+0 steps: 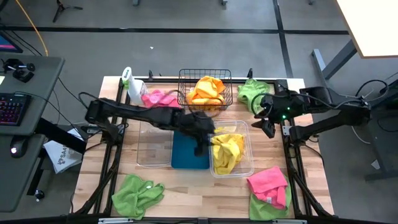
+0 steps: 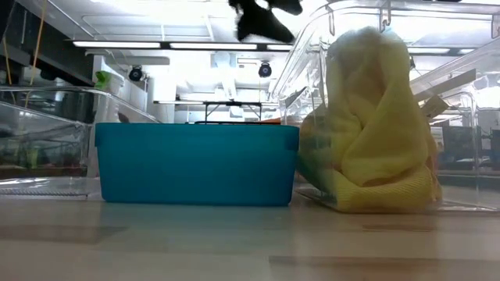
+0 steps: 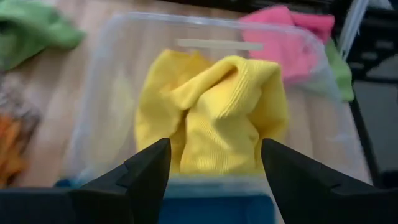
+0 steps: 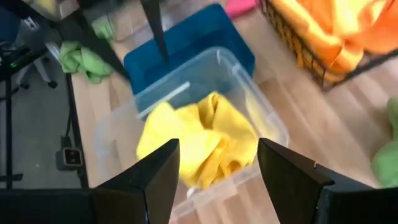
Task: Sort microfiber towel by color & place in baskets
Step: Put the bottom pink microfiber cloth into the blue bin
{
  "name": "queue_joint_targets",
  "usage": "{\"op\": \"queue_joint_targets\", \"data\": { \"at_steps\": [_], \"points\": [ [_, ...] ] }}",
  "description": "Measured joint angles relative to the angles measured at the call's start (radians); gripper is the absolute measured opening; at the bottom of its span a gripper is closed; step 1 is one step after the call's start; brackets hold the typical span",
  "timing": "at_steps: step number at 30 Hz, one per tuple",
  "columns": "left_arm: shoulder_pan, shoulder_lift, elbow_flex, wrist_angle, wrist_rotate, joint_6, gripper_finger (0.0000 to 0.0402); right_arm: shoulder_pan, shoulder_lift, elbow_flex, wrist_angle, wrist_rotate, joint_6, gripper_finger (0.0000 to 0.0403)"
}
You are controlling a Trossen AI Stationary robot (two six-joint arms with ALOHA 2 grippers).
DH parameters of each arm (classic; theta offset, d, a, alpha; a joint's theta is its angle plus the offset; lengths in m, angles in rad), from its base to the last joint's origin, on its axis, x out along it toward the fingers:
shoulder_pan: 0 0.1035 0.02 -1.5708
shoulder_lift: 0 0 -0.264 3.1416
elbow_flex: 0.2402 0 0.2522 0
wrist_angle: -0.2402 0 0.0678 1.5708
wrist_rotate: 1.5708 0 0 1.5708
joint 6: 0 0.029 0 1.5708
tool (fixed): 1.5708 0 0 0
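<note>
**Sorting partly done: yellow and orange binned, green and pink left out**

Yellow towels (image 1: 227, 151) are seen piled in the clear tub (image 1: 249, 169) right of the blue tub (image 1: 181, 161), and orange towels (image 1: 207, 91) fill the black wire basket (image 1: 184, 79). The blue tub and the other clear tub (image 1: 151, 156) appear to hold nothing yet. Green towels (image 1: 137, 193) and a pink towel (image 1: 268, 181) lie loose at the near edge of the tabletop (image 1: 193, 199); another pink towel (image 1: 160, 99) and a green one (image 1: 251, 91) lie at the far edge. The left hand (image 3: 214, 171) hangs over the yellow tub, fingers apart and empty. The right hand (image 4: 217, 177) moves in the air just right of the yellow tub, fingers likewise apart. Roughly half the sorting is judged to remain.
</note>
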Motion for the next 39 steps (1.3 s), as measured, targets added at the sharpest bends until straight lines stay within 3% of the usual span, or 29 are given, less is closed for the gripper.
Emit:
{"op": "queue_joint_targets", "data": {
  "at_steps": [4, 8, 16, 20, 26, 31, 39],
  "points": [
    [-0.026, -0.111, -0.009, -0.106, -0.074, -0.062, 0.0239, 0.071, 0.007, -0.029, -0.106, -0.021, 0.089, 0.0211],
    [-0.085, -0.233, -0.010, -0.132, -0.201, -0.088, 0.0239, 0.193, -0.013, -0.154, -0.122, -0.159, 0.232, 0.0211],
    [-0.209, -0.374, -0.008, -0.103, -0.446, -0.132, 0.0239, 0.547, -0.045, -0.536, 0.250, -0.296, 0.622, 0.0211],
    [-0.254, -0.388, -0.008, -0.099, -0.488, -0.140, 0.0239, 0.636, -0.043, -0.682, 0.387, -0.285, 0.822, 0.0211],
    [-0.270, -0.383, -0.009, -0.100, -0.510, -0.194, 0.0239, 0.679, -0.041, -0.793, 0.385, -0.307, 1.211, 0.0211],
    [-0.271, -0.381, -0.009, -0.051, -0.510, -0.231, 0.0239, 0.713, -0.031, -0.802, 0.373, -0.307, 1.334, 0.0211],
    [-0.272, -0.381, -0.009, -0.025, -0.506, -0.217, 0.0239, 0.752, 0.102, -0.802, 0.381, -0.303, 1.361, 0.0211]
  ]
}}
